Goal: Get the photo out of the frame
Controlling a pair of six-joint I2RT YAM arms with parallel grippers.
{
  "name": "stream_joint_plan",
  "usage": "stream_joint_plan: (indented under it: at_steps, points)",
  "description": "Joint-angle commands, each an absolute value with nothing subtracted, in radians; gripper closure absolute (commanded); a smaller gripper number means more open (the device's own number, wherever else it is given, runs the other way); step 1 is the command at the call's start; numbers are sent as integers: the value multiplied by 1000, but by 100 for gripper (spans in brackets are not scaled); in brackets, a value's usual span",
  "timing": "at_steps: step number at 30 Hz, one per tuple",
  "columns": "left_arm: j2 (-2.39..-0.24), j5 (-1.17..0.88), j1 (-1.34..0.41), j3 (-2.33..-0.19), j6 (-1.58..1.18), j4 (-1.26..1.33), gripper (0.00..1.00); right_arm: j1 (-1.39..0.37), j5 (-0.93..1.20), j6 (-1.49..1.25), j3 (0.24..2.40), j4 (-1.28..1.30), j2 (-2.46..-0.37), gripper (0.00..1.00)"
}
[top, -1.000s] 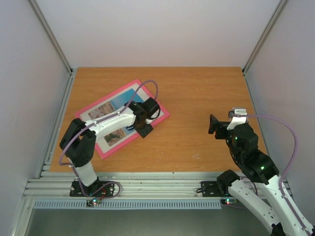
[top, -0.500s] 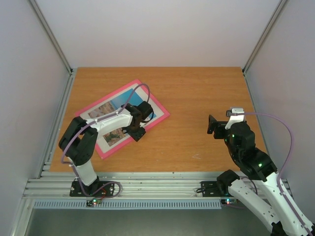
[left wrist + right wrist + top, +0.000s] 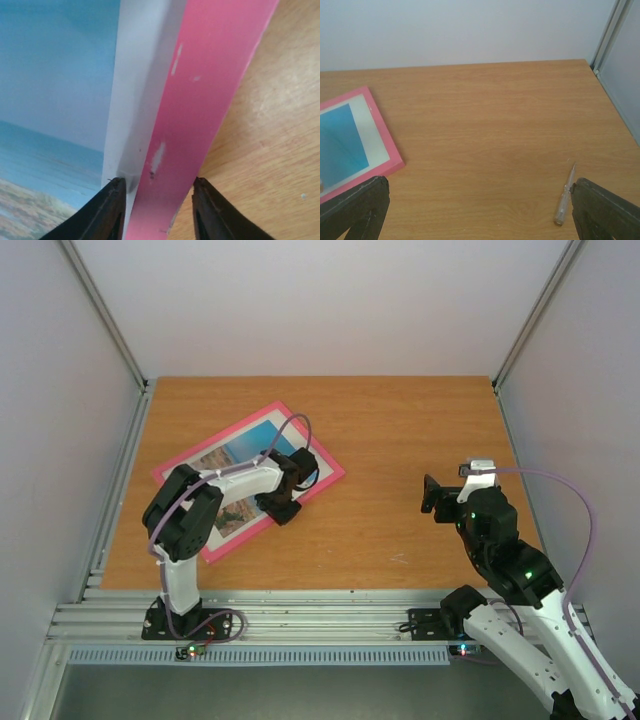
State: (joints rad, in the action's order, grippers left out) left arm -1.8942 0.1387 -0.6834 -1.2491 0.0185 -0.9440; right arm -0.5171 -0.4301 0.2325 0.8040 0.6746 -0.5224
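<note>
- The thin bright pink rectangular picture frame (image 3: 200, 100) lies flat and face up on the left half of the orange-brown wooden table (image 3: 400, 430), turned at an angle to the table's edges.
- The glossy seaside print (image 3: 55, 75), blue sky over sea and pale rocks, sits inside the frame behind a white mat border (image 3: 142, 75). No corner or edge of it looks lifted, so the photo is not out yet.
- The left gripper (image 3: 157, 200) is down on the frame's right-hand side. In the wrist view its two dark fingers straddle the pink rail — one fingertip at the mat's inner edge beside the print, the other just off the rail's outer edge over bare wood.
- Whether those fingers are clamped on the rail or only bracketing it, I cannot tell.
- The right gripper (image 3: 432, 493) hangs over the right side of the table, well apart from the frame, its fingers spread wide with nothing between them.
- A small clear pen-like tool (image 3: 565, 197) lies on the wood near the right gripper, untouched.
- Progress, as I judge it: early — the frame is reached, but opening it and drawing the print free all remain.
</note>
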Motion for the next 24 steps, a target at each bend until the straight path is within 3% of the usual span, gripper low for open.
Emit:
stream_joint_plan:
  at_steps: [1, 14, 24]
  points:
    - [-1929, 72, -681, -1323, -23, -941, 66, -523, -446, 227, 839, 679, -516, 2]
    - [-2020, -94, -681, -1520, -297, -876, 88, -523, -429, 224, 839, 681, -517, 2]
    - [-2218, -217, -680, -1766, -585, -729, 88, -523, -414, 223, 842, 686, -521, 2]
